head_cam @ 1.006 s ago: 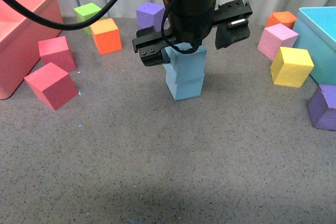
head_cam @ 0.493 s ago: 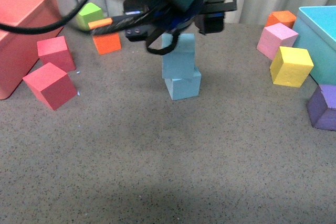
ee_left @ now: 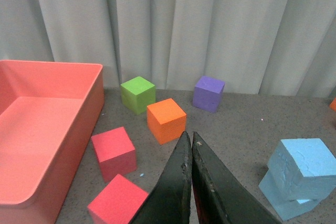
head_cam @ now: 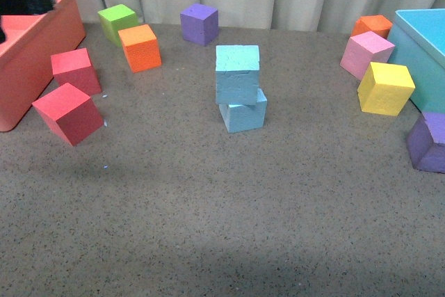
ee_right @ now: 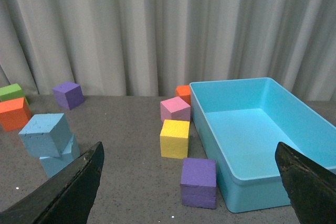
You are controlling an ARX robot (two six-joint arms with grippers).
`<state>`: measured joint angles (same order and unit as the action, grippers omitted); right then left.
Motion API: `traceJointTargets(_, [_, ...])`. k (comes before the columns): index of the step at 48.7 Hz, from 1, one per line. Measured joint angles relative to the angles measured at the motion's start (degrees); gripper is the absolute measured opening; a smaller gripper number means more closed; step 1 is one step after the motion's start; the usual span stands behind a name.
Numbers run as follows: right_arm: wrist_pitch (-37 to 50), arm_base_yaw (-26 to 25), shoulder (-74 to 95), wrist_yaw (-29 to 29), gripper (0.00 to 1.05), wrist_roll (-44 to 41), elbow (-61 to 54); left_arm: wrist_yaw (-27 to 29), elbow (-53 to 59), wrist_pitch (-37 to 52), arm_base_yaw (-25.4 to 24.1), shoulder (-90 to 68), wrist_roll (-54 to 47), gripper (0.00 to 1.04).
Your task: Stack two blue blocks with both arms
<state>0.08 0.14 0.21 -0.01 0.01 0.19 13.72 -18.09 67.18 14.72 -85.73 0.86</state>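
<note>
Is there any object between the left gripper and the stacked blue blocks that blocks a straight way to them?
Nothing visible does. In the left wrist view, only bare table lies between the left gripper and the blue blocks. The orange cube and red cubes sit off to the other side.

Left gripper (ee_left: 191,145), fingers pressed together, holding nothing. At four o'clock from its tips, one blue block (ee_left: 306,161) sits skewed atop another blue block (ee_left: 281,199). At eleven o'clock, orange cube (ee_left: 166,120), then green cube (ee_left: 138,94); at twelve, purple cube (ee_left: 208,93). At nine o'clock, two red cubes (ee_left: 113,152) beside the pink bin (ee_left: 84,109).
</note>
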Motion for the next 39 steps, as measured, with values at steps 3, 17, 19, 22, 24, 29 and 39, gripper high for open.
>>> traceJointTargets(3, [0.0, 0.0, 0.0, 0.0, 0.95, 0.0, 0.0, -1.2, 2.7, -0.6, -1.6, 3.5, -0.2, 0.04])
traceJointTargets(17, [0.0, 0.0, 0.0, 0.0, 0.95, 0.0, 0.0, -5.6, 10.5, -6.1, -6.4, 16.4, -0.3, 0.04])
traceJointTargets(19, [0.0, 0.0, 0.0, 0.0, 0.95, 0.0, 0.0, -6.3, 11.3, -7.2, -6.9, 18.2, -0.4, 0.04])
traceJointTargets(22, [0.0, 0.0, 0.0, 0.0, 0.95, 0.0, 0.0, -7.1, 12.5, -9.3, -7.7, 21.5, -0.4, 0.04])
traceJointTargets(24, [0.0, 0.0, 0.0, 0.0, 0.95, 0.0, 0.0, -7.4, 13.2, -10.6, -8.2, 23.3, -0.4, 0.04])
traceJointTargets(29, [0.0, 0.0, 0.0, 0.0, 0.95, 0.0, 0.0, -8.1, 14.2, -13.1, -9.0, 27.0, -0.4, 0.04])
traceJointTargets(39, [0.0, 0.0, 0.0, 0.0, 0.95, 0.0, 0.0, -13.3, 16.4, -21.5, -14.3, 37.6, -0.4, 0.04])
